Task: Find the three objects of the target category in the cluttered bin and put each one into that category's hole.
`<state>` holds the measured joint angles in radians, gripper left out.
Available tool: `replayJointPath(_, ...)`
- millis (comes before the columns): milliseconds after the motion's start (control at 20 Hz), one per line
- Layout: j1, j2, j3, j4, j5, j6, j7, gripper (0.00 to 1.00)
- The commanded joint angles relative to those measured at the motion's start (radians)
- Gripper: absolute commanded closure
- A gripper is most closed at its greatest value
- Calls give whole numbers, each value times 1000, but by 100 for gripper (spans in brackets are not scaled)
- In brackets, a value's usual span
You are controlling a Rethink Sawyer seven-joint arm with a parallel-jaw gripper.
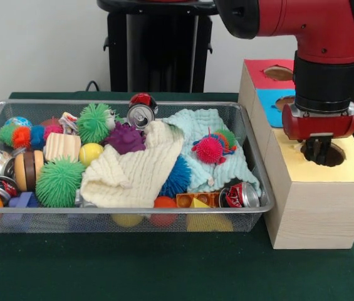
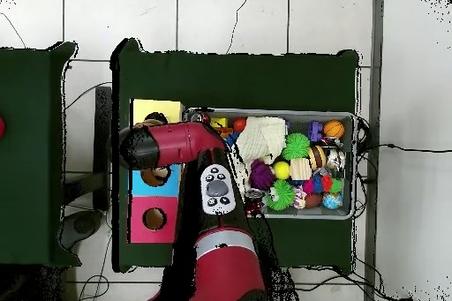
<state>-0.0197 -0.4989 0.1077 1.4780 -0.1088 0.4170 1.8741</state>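
Look left first: your bin [image 1: 252, 160] shows balls, cans and two cloths, but none of the three objects; they may lie buried. At right, the gripper [image 1: 317, 152] dips into the hole [image 1: 332, 155], and you cannot tell how its jaws stand.

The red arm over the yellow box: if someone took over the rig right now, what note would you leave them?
Gripper: down at the hole in the yellow-topped box. I cannot tell whether it is open or shut, or whether it holds anything.
Bin: still cluttered. No spotted white wads are plainly visible.
Done: how many wads have gone in cannot be told.
Left: look under the cream cloth and the pale blue cloth, which could hide some.
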Motion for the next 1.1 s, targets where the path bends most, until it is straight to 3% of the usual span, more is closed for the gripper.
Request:
replayJointPath(50,-71,-95,63,125,-8,99,8,100)
replayJointPath(300,-114,-181,97,182,9,161,-30,100)
replayJointPath(1100,-210,-301,160,278,-11,241,-84,100)
